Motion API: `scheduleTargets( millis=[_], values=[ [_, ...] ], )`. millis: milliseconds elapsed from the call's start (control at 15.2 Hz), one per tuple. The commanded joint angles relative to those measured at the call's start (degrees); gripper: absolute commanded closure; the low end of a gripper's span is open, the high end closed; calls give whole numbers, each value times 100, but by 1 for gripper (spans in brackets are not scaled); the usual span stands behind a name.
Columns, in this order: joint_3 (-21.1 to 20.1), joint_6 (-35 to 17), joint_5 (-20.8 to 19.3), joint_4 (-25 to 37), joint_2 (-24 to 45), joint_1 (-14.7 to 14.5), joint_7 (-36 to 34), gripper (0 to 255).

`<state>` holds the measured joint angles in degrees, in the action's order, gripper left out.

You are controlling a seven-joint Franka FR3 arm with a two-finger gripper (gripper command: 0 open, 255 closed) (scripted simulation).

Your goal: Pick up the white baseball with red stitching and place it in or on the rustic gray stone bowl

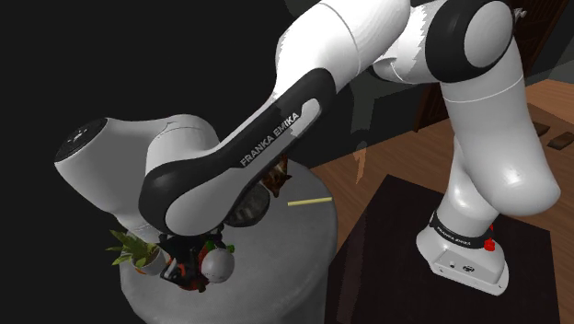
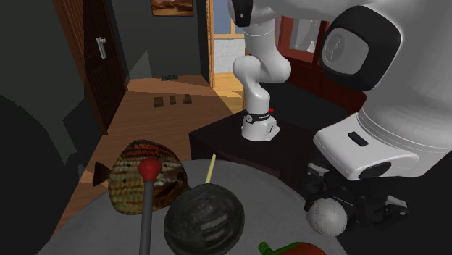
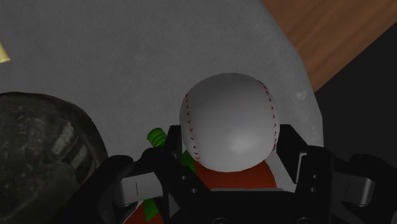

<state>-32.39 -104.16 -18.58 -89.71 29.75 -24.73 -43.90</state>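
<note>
The white baseball with red stitching (image 3: 229, 124) sits clasped between my gripper's (image 3: 230, 156) two black fingers (image 3: 159, 172). In the shoulder view the ball (image 1: 218, 265) hangs under the hand near the round table's near edge, with my gripper (image 1: 204, 267) shut on it. The second exterior view shows ball (image 2: 326, 216) and gripper (image 2: 335, 214) at its right, a little off the tabletop. The dark rough stone bowl (image 2: 205, 217) stands beside the hand, close to the ball; its rim (image 3: 44, 153) shows next to one finger. In the shoulder view my arm hides most of the bowl (image 1: 250, 214).
Under the ball lies a red fruit with a green stem (image 2: 290, 248). On the grey round table (image 1: 285, 267) are a yellow stick (image 1: 308, 200), a small potted plant (image 1: 133, 248), a woven brown fish-shaped thing (image 2: 141, 177) and a red-tipped rod (image 2: 148, 190). The dark stand (image 1: 441, 276) adjoins.
</note>
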Motion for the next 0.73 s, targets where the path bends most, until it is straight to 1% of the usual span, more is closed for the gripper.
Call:
scheduleTargets(
  millis=[0, 462, 660],
  values=[
    [-17, 125, 34, 79, -56, 9, 33, 255],
    [-67, 571, 128, 408, -201, 1, 113, 255],
    [-8, 447, 194, 114, -430, 356, 473, 255]
  ],
)
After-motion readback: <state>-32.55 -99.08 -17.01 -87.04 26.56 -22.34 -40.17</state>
